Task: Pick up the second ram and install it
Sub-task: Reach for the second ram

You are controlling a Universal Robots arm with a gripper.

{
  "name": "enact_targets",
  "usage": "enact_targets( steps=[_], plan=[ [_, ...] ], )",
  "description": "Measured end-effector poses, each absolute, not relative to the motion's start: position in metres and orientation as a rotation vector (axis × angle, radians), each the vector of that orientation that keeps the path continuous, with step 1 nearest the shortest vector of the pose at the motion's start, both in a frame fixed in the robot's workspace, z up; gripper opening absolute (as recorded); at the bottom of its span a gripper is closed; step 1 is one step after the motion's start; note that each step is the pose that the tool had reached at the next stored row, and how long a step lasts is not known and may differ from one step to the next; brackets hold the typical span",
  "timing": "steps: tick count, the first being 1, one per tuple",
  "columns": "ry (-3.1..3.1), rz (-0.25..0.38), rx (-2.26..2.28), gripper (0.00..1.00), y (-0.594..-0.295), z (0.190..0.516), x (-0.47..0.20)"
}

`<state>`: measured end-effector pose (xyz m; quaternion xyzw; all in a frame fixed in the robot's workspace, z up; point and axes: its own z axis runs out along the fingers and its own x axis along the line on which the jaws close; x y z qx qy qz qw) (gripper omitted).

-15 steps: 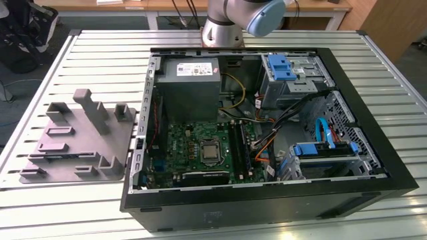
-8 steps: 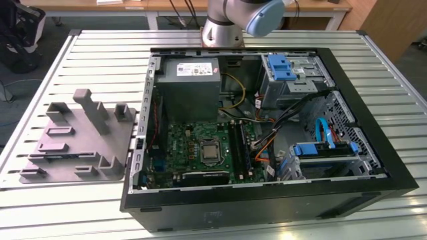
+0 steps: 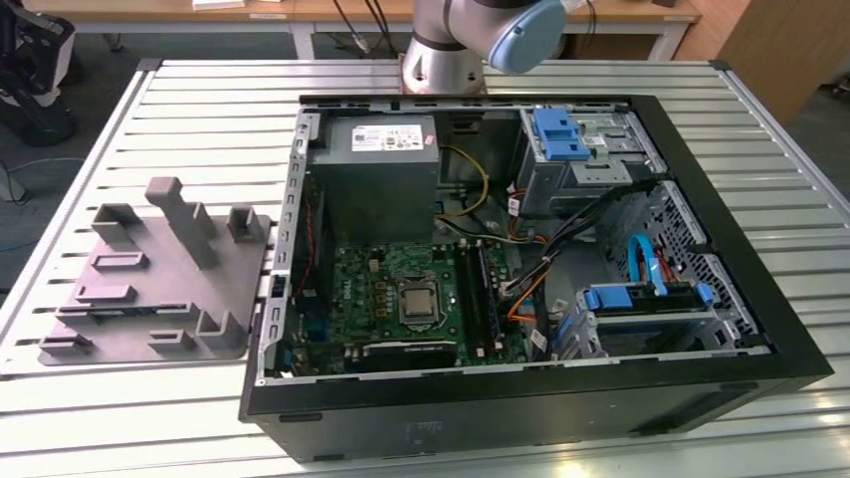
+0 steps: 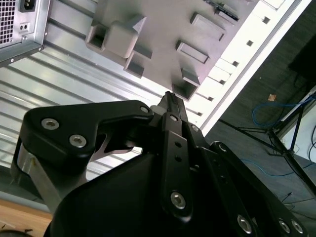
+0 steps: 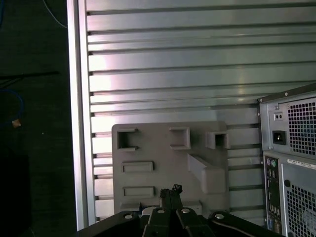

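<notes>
Grey plastic makes up the holder plate point(image 3: 229, 291), which lies flat on the ribbed metal counter point(image 3: 159, 100). It sits just beside the open computer case point(image 3: 531, 423), on the exterior view's left. The plate has blocks that stick up and some shallow slots.

In both wrist views the gripper point(image 5: 170, 190) point(image 4: 170, 97) hangs over this plate. Its two black fingers are pressed together at the tip, and nothing shows between them.

In the second wrist view a thin dark stick lies on the plate, past the flat slots and near the side by the counter's edge. This looks like the second ram point(image 4: 220, 10). It is well apart from the gripper, and only a bit of it can be seen.

Inside the case the green motherboard point(image 3: 356, 291) lies flat on the bottom. Long black slots point(image 3: 481, 294) run beside the square chip in the middle. I cannot tell if a stick sits in them.

The arm's base point(image 3: 452, 50) stands behind the case.
</notes>
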<state>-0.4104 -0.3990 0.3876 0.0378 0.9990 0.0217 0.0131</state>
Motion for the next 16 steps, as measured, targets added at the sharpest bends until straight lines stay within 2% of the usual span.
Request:
enact_targets(
  steps=[10, 16],
  plan=[
    [3.113, 0.068, 0.118, 0.1, -0.4, 0.387, -0.411],
    [3.112, 0.064, 0.118, 0.1, -0.415, 0.387, -0.411]
  ],
)
